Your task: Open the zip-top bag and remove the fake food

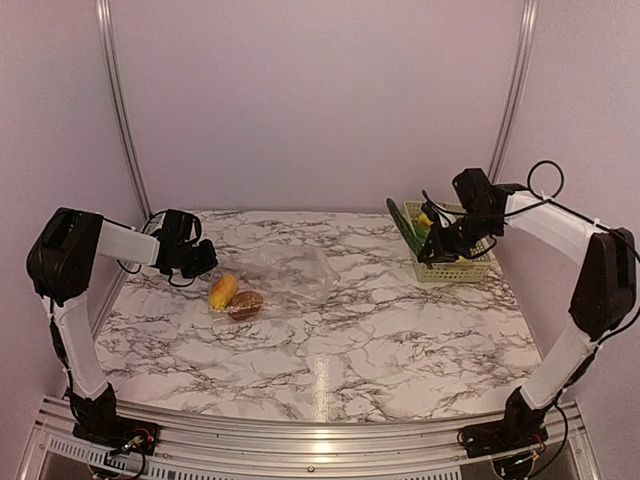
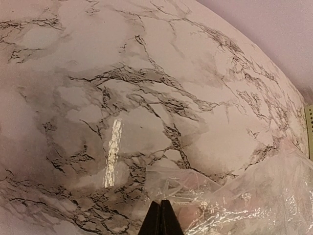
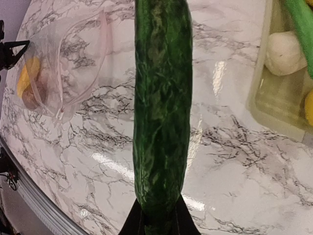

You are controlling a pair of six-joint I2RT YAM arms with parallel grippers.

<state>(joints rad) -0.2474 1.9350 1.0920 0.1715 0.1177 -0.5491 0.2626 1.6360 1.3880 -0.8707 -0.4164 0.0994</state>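
Observation:
The clear zip-top bag (image 1: 285, 275) lies on the marble table left of centre. A yellow-orange piece (image 1: 223, 291) and a brown round piece (image 1: 245, 304) sit inside at its left end. My left gripper (image 1: 205, 262) is shut, its tips pinching the bag's left edge (image 2: 234, 196). My right gripper (image 1: 432, 250) is shut on the long green pod (image 1: 404, 228) and holds it beside the basket. In the right wrist view the pod (image 3: 161, 112) fills the centre, with the bag (image 3: 63, 63) and its whitish zip strip (image 3: 61, 83) at upper left.
A pale green slatted basket (image 1: 455, 268) stands at the back right, holding a whitish piece (image 3: 285, 51), a yellow piece (image 3: 308, 105) and a green piece (image 3: 303, 19). Pink walls enclose the table. A metal rail runs along the near edge.

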